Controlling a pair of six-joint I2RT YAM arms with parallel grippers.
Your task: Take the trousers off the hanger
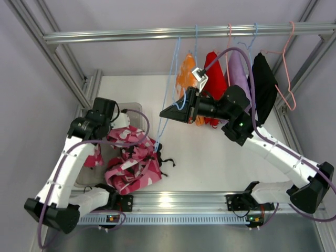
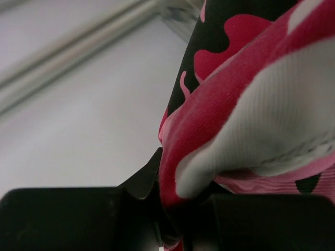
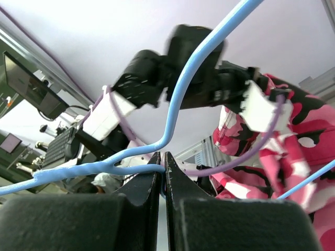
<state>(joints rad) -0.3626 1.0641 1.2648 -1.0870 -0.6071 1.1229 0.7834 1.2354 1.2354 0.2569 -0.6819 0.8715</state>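
Jaws shut: left gripper (image 2: 167, 209) on camouflage trousers (image 2: 251, 115), right gripper (image 3: 163, 167) apparently on hanger (image 3: 199, 68).

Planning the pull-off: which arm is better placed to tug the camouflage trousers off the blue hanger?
Left. The left gripper is shut on the camouflage trousers; the right gripper pinches the blue hanger, likely steadying it.

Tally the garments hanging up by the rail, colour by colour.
Orange garment: 1
Red garment: 1
Purple garment: 1
Black garment: 1
Total: 4
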